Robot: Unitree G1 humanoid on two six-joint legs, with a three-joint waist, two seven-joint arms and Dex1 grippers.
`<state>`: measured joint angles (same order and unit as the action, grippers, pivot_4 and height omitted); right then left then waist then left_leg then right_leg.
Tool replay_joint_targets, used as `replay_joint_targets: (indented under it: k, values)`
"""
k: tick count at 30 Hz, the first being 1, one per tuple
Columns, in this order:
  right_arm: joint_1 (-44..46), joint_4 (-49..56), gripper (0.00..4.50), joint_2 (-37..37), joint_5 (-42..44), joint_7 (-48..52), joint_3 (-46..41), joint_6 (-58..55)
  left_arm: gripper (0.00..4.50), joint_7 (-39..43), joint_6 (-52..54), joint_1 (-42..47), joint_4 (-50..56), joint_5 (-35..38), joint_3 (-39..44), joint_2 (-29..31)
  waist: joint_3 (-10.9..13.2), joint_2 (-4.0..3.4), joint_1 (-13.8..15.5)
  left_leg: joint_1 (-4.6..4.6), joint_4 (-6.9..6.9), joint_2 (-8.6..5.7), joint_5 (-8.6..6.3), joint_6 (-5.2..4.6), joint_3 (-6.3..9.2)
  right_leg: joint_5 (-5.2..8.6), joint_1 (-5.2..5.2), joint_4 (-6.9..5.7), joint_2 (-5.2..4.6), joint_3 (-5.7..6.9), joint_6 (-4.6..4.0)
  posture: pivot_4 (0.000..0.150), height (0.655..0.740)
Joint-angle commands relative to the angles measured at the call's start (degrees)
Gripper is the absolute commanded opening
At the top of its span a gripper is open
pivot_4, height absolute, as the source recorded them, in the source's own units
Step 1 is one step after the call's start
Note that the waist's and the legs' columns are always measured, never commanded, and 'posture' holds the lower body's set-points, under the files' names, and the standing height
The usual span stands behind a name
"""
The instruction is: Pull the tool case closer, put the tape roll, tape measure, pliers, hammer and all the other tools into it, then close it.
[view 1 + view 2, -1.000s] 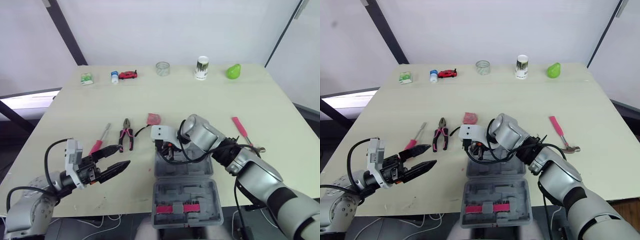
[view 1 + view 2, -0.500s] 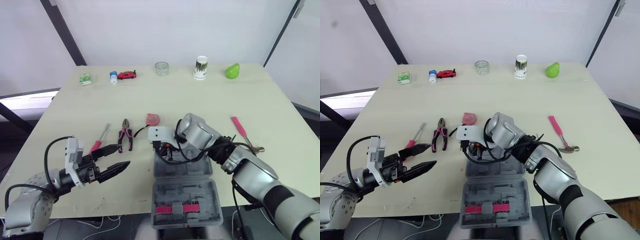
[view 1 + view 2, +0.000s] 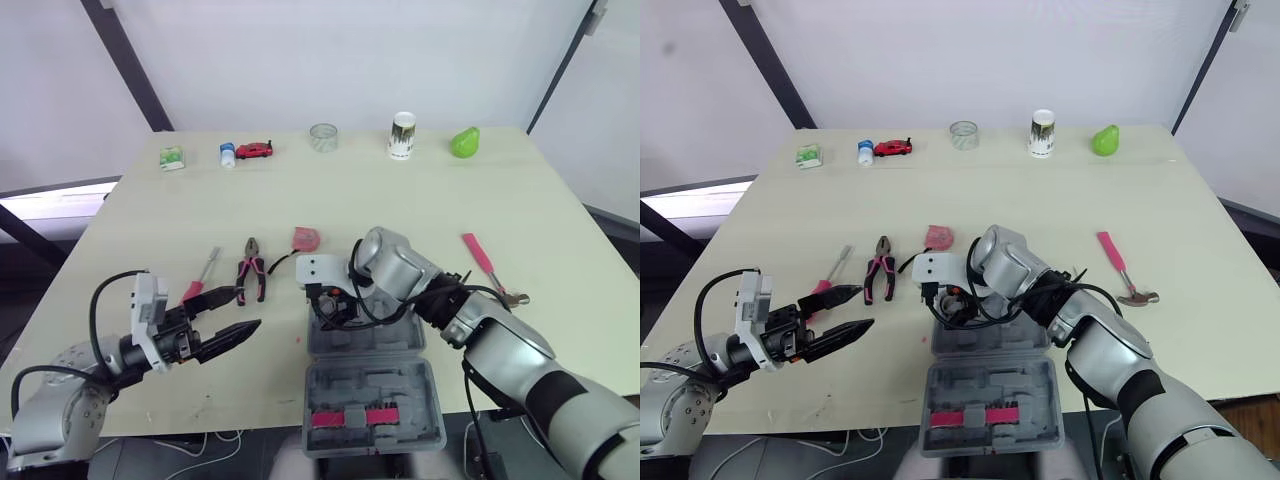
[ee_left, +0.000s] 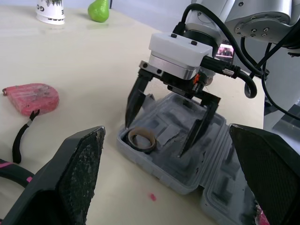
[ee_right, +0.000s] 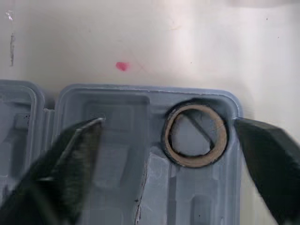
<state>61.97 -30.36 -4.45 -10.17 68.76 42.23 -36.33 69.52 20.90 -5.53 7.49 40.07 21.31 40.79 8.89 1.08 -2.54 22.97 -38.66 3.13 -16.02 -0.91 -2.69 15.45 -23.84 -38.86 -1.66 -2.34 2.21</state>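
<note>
Tape roll (image 5: 194, 161) inside open tool case (image 5: 117, 154)

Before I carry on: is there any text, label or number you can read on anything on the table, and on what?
"GO": dark letters on the white cup, cut off at the edge of the left wrist view; the rest is unreadable.
Green packet: print too small to read.
Small bottle: label too small to read.
Tool case and tape measure: no text visible.
</note>
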Motion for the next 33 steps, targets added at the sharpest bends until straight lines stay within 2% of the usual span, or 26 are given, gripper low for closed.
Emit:
replay_joint_targets:
  k: [1, 6, 11, 12, 13, 14, 15, 26, 27, 28, 33]
  values:
    - [0.1, 4.4, 4.47, -0.5, 2.9, 0.7, -4.8, -1.3, 4.50, -0.2, -0.6, 0.3, 0.4, 0.1, 0.4, 0.4, 0.0, 0.00, 0.0, 0.00, 0.00, 0.00, 0.00, 0.00, 0.00, 0.00, 0.00, 0.00, 0.00, 0.00, 0.00, 0.150, 0.7400]
    - [-4.6, 12.3, 4.47, -1.6, 9.2, -0.5, -12.5, -2.3, 4.50, -0.5, -0.4, 0.4, 0.5, 0.3, 0.5, 0.4, 0.0, 0.01, 0.1, 0.01, 0.02, 0.04, 0.00, 0.00, 0.02, 0.00, 0.01, 0.02, -0.04, 0.02, 0.00, 0.150, 0.7400]
    - [-14.5, 18.0, 4.47, -1.7, 12.8, -7.0, -19.1, 2.3, 4.50, -1.0, -0.1, 0.3, 0.9, 0.6, 0.7, 0.3, 0.0, 0.07, 0.1, 0.00, 0.07, 0.02, 0.00, 0.00, 0.01, 0.00, 0.02, 0.03, -0.09, 0.02, 0.01, 0.150, 0.7400]
    - [-16.0, 18.9, 3.97, -1.9, 13.1, -7.6, -19.1, 2.4, 4.50, -1.0, 0.0, 0.3, 0.8, 0.7, 0.7, 0.4, 0.0, 0.08, 0.2, 0.00, 0.08, 0.01, 0.00, 0.00, 0.00, 0.00, 0.02, 0.03, -0.10, 0.01, 0.01, 0.150, 0.7400]
    - [-17.6, 19.4, 3.74, -2.1, 12.9, -8.3, -18.9, 3.4, 4.50, -0.9, 0.0, 0.3, 0.8, 0.7, 0.6, 0.4, 0.0, 0.07, 0.1, 0.00, 0.07, 0.01, 0.00, 0.00, 0.00, 0.00, 0.02, 0.03, -0.09, 0.01, 0.01, 0.150, 0.7400]
    - [-18.8, 19.5, 3.17, -2.0, 12.4, -9.5, -18.7, 4.8, 4.50, -0.8, 0.1, 0.4, 0.6, 0.6, 0.5, 0.5, 0.0, 0.08, 0.1, 0.00, 0.07, 0.02, 0.00, 0.00, 0.00, 0.00, 0.02, 0.03, -0.09, 0.01, 0.01, 0.150, 0.7400]
    - [-19.7, 19.2, 2.92, -1.7, 12.1, -10.8, -18.8, 5.7, 4.50, -0.8, 0.1, 0.5, 0.5, 0.5, 0.4, 0.6, 0.0, 0.07, -0.1, -0.01, 0.07, 0.01, 0.00, 0.00, 0.00, 0.00, 0.02, 0.03, -0.09, 0.01, 0.01, 0.150, 0.7400]
    - [-21.9, 12.8, 2.92, -0.6, 12.3, -16.8, -19.5, 13.2, 4.50, -0.1, -0.4, 3.2, -1.2, -0.6, -1.7, 0.8, 0.0, 0.08, 0.1, -0.06, 0.08, 0.00, 0.01, 0.01, -0.05, 0.00, 0.02, 0.02, 0.05, -0.07, 0.01, 0.150, 0.7400]
    - [-21.8, 12.5, 2.38, -0.5, 12.4, -17.0, -19.5, 13.2, 4.50, -0.1, -0.4, 3.4, -1.3, -0.7, -1.8, 0.8, 0.0, 0.08, 0.1, -0.06, 0.08, 0.00, 0.01, 0.01, -0.04, 0.00, 0.02, 0.02, 0.05, -0.07, 0.01, 0.150, 0.7400]
    - [-21.8, 12.2, 2.21, -0.4, 12.4, -17.1, -19.5, 13.3, 4.50, -0.1, -0.4, 3.5, -1.3, -0.8, -1.9, 0.8, 0.0, 0.08, 0.0, -0.06, 0.08, 0.00, 0.01, 0.01, -0.04, 0.00, 0.02, 0.02, 0.06, -0.06, 0.00, 0.150, 0.7400]
    - [-21.9, 10.8, 2.21, -0.1, 11.9, -17.5, -18.7, 14.6, 4.50, 0.1, -0.6, 3.6, -1.4, -1.0, -2.2, 0.8, 0.0, 0.08, 0.0, -0.06, 0.10, 0.02, 0.01, 0.01, -0.03, 0.00, 0.01, 0.01, 0.08, -0.06, 0.00, 0.150, 0.7400]
